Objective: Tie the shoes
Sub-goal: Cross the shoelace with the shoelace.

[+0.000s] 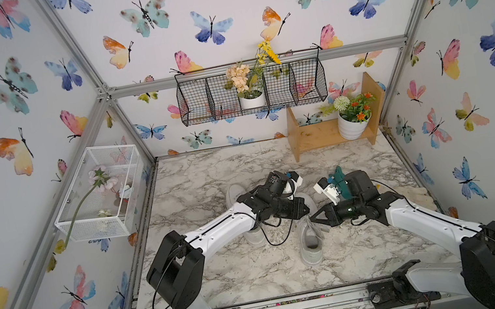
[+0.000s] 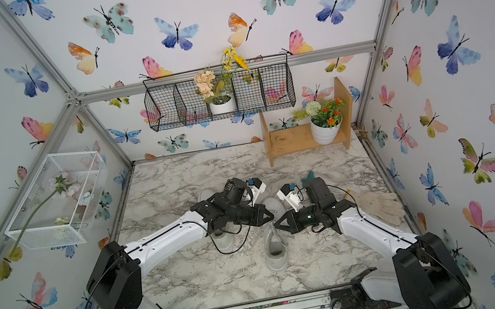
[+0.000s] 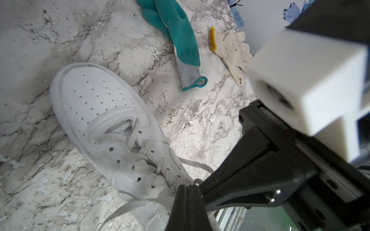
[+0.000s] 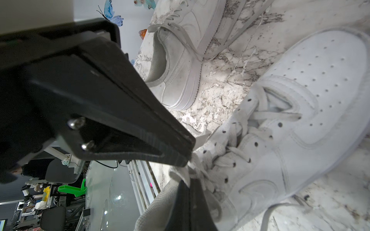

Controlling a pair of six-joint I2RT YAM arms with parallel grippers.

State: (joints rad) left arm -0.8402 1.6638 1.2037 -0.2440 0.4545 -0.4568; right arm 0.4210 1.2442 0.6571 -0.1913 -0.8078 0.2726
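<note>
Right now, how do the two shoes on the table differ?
The right-hand shoe has both grippers at its laces, the left gripper and right gripper each shut; the left-hand shoe has none. The right-hand shoe's opening shows in both top views; the left-hand shoe lies mostly hidden under the left arm. Both are white lace-up sneakers, toes away from the robot, no bow showing.

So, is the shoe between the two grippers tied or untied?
Untied: no bow on the shoe; a lace end runs loose across the table to the shut left gripper.
</note>
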